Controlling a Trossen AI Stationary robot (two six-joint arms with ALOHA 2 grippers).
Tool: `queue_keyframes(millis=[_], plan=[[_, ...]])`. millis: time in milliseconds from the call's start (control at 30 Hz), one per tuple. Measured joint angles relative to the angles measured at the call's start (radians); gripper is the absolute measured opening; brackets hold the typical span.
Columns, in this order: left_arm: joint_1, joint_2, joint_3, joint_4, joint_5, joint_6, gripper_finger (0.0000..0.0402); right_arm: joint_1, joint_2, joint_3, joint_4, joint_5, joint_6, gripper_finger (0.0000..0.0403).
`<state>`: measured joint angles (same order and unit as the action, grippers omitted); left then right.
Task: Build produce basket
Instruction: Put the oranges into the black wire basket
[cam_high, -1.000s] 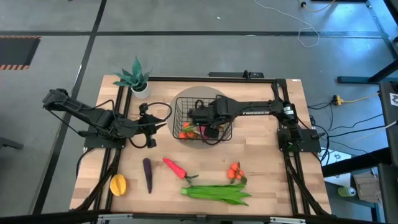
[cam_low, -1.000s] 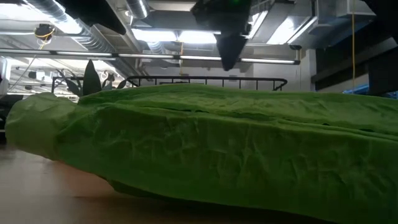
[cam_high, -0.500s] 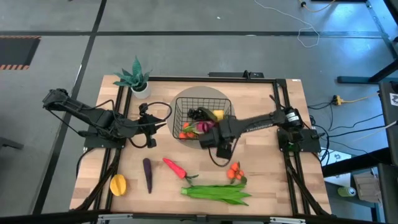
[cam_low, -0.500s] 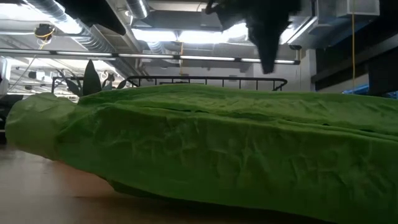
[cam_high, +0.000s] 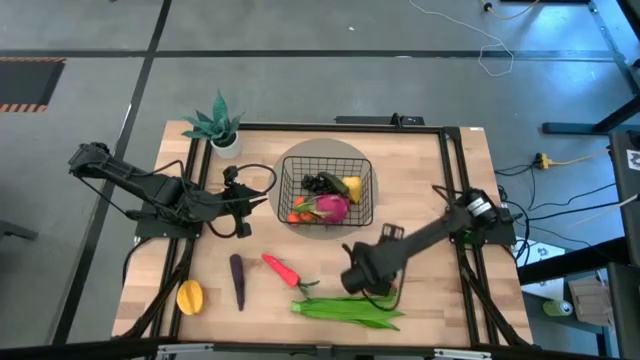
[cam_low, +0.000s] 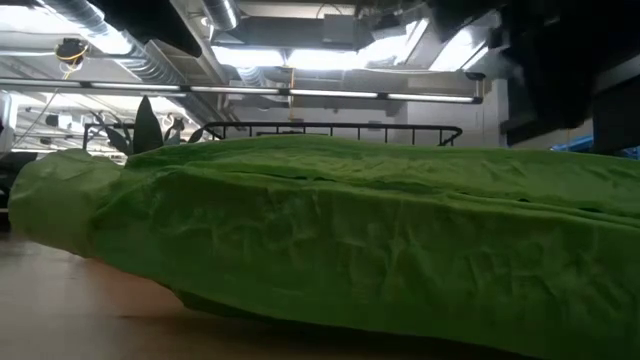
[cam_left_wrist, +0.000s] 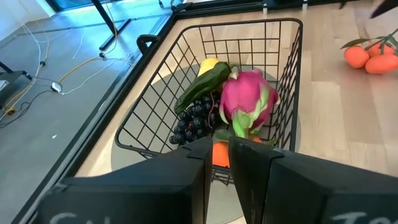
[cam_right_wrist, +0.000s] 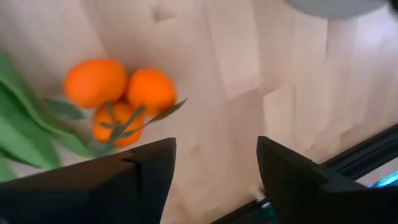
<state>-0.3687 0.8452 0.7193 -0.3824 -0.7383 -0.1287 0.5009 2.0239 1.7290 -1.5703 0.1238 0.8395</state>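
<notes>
Three orange tangerines (cam_right_wrist: 118, 93) — hidden overhead beneath right hand (cam_high: 362, 279), fingers spread

Left arm: folded low along the left side of the table, links running from the outer left edge inward, wrist level and aimed toward the table's middle. Left claw (cam_high: 243, 203): two dark fingers (cam_left_wrist: 252, 180) held close together, a narrow slit between them, nothing gripped. Right arm: stretched diagonally from its base at the right edge toward the front centre of the table, elbow nearly straight, wrist bent downward. Right claw (cam_high: 372, 290): pointed down at the table surface, its two dark fingers (cam_right_wrist: 146, 171) spread wide apart with clear space between them, nothing held, not in contact with anything.
</notes>
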Motion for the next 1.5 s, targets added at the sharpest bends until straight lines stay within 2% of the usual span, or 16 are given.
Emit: queue_keyframes(millis=[267,500,700,1133,1500], plan=[[0.0,0.0,0.0,0.0,0.0,0.0,0.0043,0.138,0.0,0.0,0.008,-0.015,0.36,0.0213],[0.0,0.0,0.0,0.001,0.0,-0.004,0.0043,0.186,0.001,0.0,0.096,-0.01,0.638,0.0213],[0.0,0.0,0.0,0.001,0.0,-0.022,0.0043,0.192,0.001,0.0,0.201,0.091,0.673,0.0213],[0.0,0.0,0.0,0.001,0.0,-0.022,0.0043,0.192,0.061,0.0,0.197,0.092,0.675,0.0213],[0.0,0.0,0.0,0.001,0.0,-0.022,0.0043,0.191,0.118,0.0,0.189,-0.064,0.705,0.0213]])
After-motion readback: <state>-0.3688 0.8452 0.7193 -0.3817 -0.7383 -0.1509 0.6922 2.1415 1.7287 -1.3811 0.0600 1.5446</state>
